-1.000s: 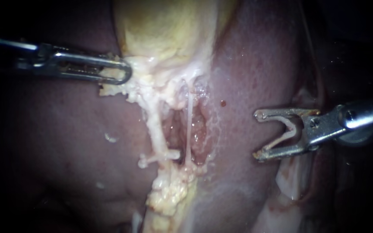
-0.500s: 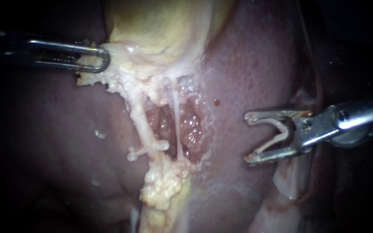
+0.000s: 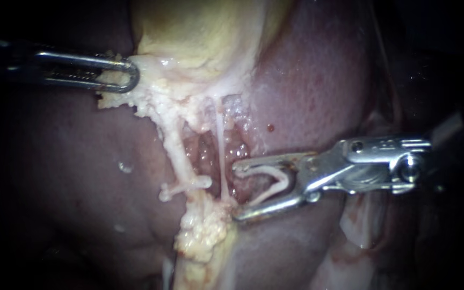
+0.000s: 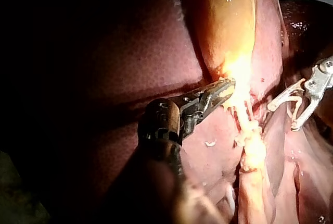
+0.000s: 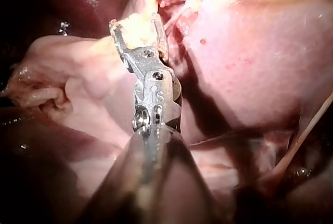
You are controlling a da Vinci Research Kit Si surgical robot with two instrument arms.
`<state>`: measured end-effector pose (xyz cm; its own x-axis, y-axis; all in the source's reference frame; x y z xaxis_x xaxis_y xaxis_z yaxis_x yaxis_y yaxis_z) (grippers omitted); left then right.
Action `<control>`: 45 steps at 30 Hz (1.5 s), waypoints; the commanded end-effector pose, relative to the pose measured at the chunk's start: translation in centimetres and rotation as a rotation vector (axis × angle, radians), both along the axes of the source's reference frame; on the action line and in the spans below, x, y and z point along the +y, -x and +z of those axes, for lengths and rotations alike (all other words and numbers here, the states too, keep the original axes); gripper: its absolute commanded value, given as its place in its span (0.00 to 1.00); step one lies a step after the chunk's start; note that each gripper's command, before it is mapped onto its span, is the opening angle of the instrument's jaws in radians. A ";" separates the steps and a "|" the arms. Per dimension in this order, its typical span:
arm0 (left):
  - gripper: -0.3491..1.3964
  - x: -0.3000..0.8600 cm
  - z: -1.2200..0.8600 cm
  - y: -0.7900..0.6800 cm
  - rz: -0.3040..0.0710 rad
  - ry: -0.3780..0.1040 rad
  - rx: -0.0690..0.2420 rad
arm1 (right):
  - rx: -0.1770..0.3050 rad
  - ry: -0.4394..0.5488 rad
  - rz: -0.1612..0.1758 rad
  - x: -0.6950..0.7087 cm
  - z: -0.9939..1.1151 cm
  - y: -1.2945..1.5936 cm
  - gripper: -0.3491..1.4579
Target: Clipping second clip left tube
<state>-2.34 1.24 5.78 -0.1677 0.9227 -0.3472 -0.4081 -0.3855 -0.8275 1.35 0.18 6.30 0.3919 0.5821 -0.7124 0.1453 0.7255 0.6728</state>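
Left instrument [image 3: 127, 75] claw clamps tissue [image 3: 151, 102] under gallbladder [image 3: 200, 32]; right instrument [image 3: 236, 192] claw, spread, grips clip [image 3: 267, 180] just beside thin tube [image 3: 220, 139].

This is a surgical workplace. I am close over bare organ, dark red liver [image 3: 318, 80] and yellow gallbladder [image 3: 200, 32], under one narrow light with blackness around. My left instrument [image 3: 127, 75] and right instrument [image 3: 237, 192] are slim steel, the right carrying a white clip [image 3: 267, 180].

Yellow gallbladder [image 3: 205, 37] flanked by reddish-brown liver [image 3: 318, 80], with a small red spot [image 3: 269, 128] near it and lumpy pale fat [image 3: 202, 236] below it.
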 end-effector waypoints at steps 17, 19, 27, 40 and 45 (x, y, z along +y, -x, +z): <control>0.00 -0.01 0.02 0.02 0.003 0.000 -0.001 | 0.027 -0.030 0.011 0.06 0.63 -0.22 0.46; 0.00 -0.01 0.02 0.02 0.002 0.000 -0.001 | 0.058 -0.053 -0.002 0.06 0.64 -0.25 0.46; 0.00 -0.01 0.02 0.03 0.002 0.000 -0.001 | 0.176 -0.082 -0.072 0.09 0.70 -0.49 0.45; 0.00 -0.01 0.02 0.03 0.001 0.000 0.000 | 0.219 -0.074 -0.091 0.02 0.81 -0.88 0.45; 0.00 -0.01 0.02 0.04 0.001 0.000 0.000 | 0.240 -0.098 -0.067 0.03 0.80 -1.02 0.44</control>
